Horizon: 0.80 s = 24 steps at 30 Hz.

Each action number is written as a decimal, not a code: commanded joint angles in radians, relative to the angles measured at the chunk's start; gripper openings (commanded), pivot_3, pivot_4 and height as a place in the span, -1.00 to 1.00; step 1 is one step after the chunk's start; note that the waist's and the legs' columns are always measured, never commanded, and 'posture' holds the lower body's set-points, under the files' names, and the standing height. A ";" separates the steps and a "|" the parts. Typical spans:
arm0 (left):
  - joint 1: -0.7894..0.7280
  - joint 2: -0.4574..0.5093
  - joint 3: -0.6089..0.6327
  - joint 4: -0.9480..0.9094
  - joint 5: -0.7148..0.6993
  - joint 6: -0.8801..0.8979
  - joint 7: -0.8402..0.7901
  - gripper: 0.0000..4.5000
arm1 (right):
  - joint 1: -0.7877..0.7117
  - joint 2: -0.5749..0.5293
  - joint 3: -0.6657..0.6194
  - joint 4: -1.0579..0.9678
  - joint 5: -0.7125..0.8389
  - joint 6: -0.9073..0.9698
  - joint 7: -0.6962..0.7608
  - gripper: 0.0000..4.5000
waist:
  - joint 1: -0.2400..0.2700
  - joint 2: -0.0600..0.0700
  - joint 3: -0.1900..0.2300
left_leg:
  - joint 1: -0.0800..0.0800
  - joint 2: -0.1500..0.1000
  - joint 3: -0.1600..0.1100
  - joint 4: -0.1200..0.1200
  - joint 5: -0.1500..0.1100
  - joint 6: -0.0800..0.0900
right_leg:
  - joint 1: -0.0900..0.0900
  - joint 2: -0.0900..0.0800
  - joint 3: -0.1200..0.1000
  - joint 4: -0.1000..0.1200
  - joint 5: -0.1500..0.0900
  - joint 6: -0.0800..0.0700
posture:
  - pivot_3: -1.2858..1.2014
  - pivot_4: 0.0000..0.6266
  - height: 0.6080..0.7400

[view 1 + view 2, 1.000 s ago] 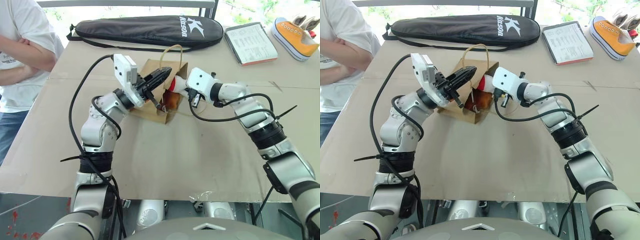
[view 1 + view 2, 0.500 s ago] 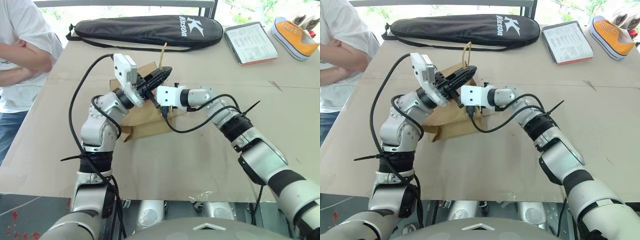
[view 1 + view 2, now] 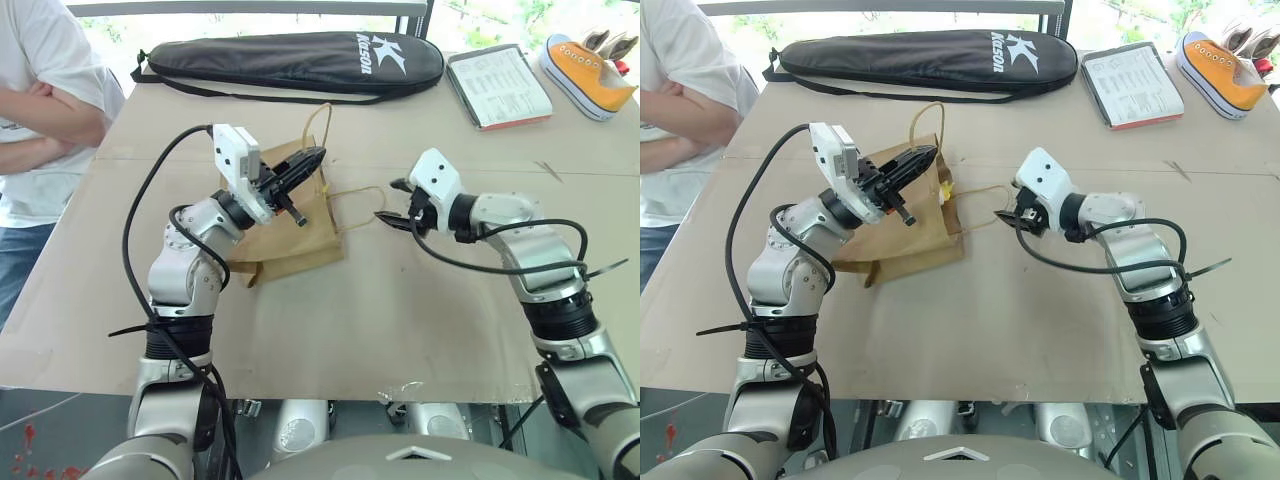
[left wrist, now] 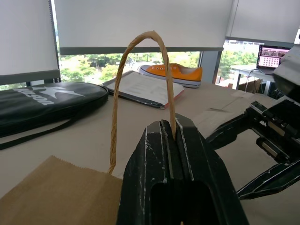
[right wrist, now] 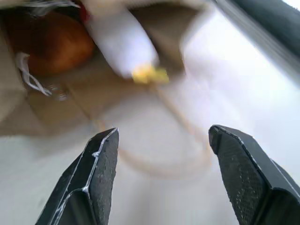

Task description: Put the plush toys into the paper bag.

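The brown kraft paper bag (image 3: 295, 215) is lying on its side at centre-left of the head view, mouth facing the frame's right. The left gripper (image 3: 310, 158) is clamping one tan cord handle (image 4: 140, 79) between closed fingers. The second handle (image 3: 355, 208) is resting looped on the cardboard-covered table (image 3: 400, 320). In the right wrist view, the orange-brown plush toy (image 5: 49, 40) and the white plush toy (image 5: 123, 42) with yellow bits are sitting inside the bag's mouth. The right gripper (image 3: 392, 205) is hovering just right of the loose handle, fingers spread and empty.
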 commanded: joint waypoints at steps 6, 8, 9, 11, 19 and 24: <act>-0.010 0.006 0.000 -0.036 0.004 -0.026 -0.013 -1.00 | -0.109 0.181 -0.070 0.274 0.084 0.032 -0.124 0.32 | 0.001 0.000 0.000 | -0.001 -0.001 0.000 0.000 0.000 0.000 | 0.000 0.002 0.000 -0.001 0.000 0.000 | 0.03 -0.52 1.00; -0.007 0.010 0.000 -0.038 0.007 -0.029 -0.013 -1.00 | -0.133 0.196 -0.077 0.337 0.086 -0.028 -0.133 0.32 | 0.003 0.000 0.000 | -0.001 -0.001 0.000 0.000 0.000 0.000 | 0.000 0.001 0.000 -0.001 0.000 0.000 | 0.03 -0.52 1.00; -0.005 0.012 0.000 -0.039 0.010 -0.030 -0.013 -1.00 | -0.144 0.203 -0.086 0.364 0.092 -0.051 -0.136 0.09 | 0.003 0.000 0.000 | -0.001 -0.001 0.000 0.000 0.000 0.000 | 0.000 0.001 0.000 -0.001 0.000 0.000 | 0.03 -0.52 1.00; 0.000 0.014 0.003 -0.044 0.013 -0.032 -0.009 -1.00 | -0.157 0.211 -0.113 0.385 0.122 -0.092 -0.125 -0.27 | 0.002 0.000 0.000 | -0.001 -0.001 0.000 0.000 0.000 0.000 | 0.000 0.001 0.000 -0.002 0.000 0.000 | 0.03 -0.52 1.00; 0.016 -0.003 0.036 -0.069 -0.021 -0.036 0.016 -1.00 | -0.093 0.160 -0.231 0.051 0.335 -0.072 -0.064 -0.97 | 0.003 0.000 0.000 | -0.002 0.000 -0.001 0.000 0.000 0.000 | 0.000 0.001 0.000 -0.002 0.000 0.000 | 0.03 -0.52 1.00; -0.024 -0.015 0.108 -0.056 -0.105 -0.008 0.046 -1.00 | -0.132 0.151 -0.356 -0.256 0.540 0.121 -0.203 -0.97 | 0.003 0.000 0.000 | -0.001 0.000 -0.001 0.000 0.000 0.000 | 0.000 0.000 0.000 -0.001 0.000 0.000 | 0.03 -0.52 1.00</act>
